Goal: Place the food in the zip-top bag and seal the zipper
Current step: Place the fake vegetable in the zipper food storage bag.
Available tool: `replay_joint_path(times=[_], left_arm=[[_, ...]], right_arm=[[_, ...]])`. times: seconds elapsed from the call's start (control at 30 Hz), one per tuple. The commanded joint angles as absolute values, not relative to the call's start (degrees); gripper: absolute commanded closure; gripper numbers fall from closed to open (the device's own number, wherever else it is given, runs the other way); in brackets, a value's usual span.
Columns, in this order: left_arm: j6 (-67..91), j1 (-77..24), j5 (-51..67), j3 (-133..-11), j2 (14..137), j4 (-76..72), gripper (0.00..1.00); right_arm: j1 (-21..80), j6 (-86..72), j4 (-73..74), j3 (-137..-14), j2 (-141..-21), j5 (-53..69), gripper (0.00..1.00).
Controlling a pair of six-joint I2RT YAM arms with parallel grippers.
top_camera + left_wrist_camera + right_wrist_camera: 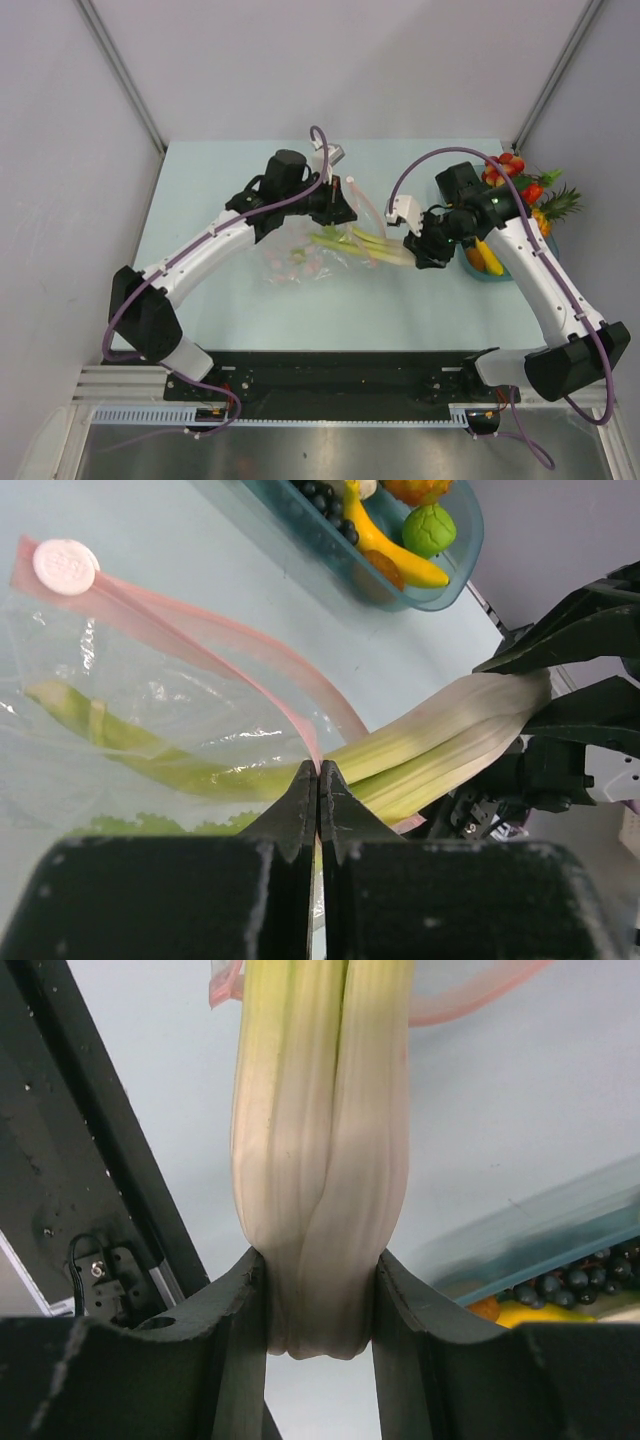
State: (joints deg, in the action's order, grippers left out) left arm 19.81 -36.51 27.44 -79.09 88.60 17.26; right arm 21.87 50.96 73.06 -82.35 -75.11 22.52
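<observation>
Tabletop (400,300) centre: stalks (440,742) half inside bag (150,695) mouth.

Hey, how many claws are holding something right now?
2. The left claw pinches the zipper of the zip-top bag; the right claw grips the pale end of the green stalks, whose tips lie inside the bag.
</observation>
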Motion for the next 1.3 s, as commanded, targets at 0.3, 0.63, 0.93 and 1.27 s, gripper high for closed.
replay_joint_path(times=[0.3,0.63,0.93,1.27], left_arm=[[25.49,-31.99,27.33,-76.03,84.46,11.52,1.00],[23.65,-35.15,28.39,-74.80,83.24,10.73,1.00],[28.64,-35.33,29.70,-74.36,83.67,8.80,1.00],[33.92,-35.33,33.84,-75.41,84.81,6.68,1.00]], right_arm=[[22.76,66.80,80.07,-79.89,-69.44,19.25,1.00],[23.20,50.90,70.05,-85.51,-76.62,17.14,1.00],[24.35,37.71,65.84,-90.98,-81.92,24.42,1.00],[25.05,25.41,57.92,-88.59,-84.64,30.14,1.00]])
